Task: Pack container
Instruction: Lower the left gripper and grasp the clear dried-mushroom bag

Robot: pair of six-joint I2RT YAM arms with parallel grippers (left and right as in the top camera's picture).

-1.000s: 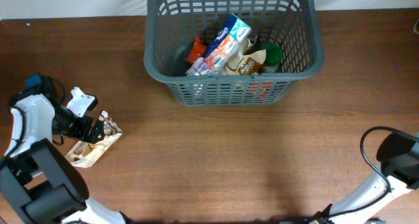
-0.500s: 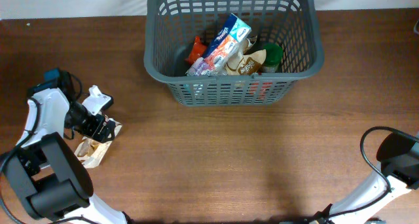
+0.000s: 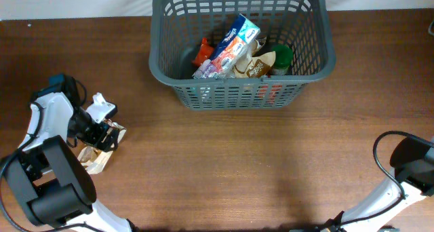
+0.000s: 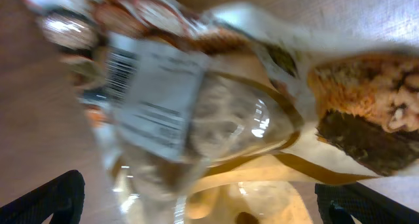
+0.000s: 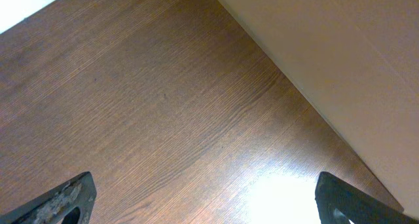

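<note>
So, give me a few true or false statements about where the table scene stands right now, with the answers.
1. The dark grey slotted plastic basket holds several packets. True.
2. The beige printed snack bag lies inside the basket. False: it lies on the wooden table, far left of the basket.
3. The left tool is over the snack bag with its fingers spread. True.
4. The right tool grips a packet. False: it is open and empty, with only bare table below it.
</note>
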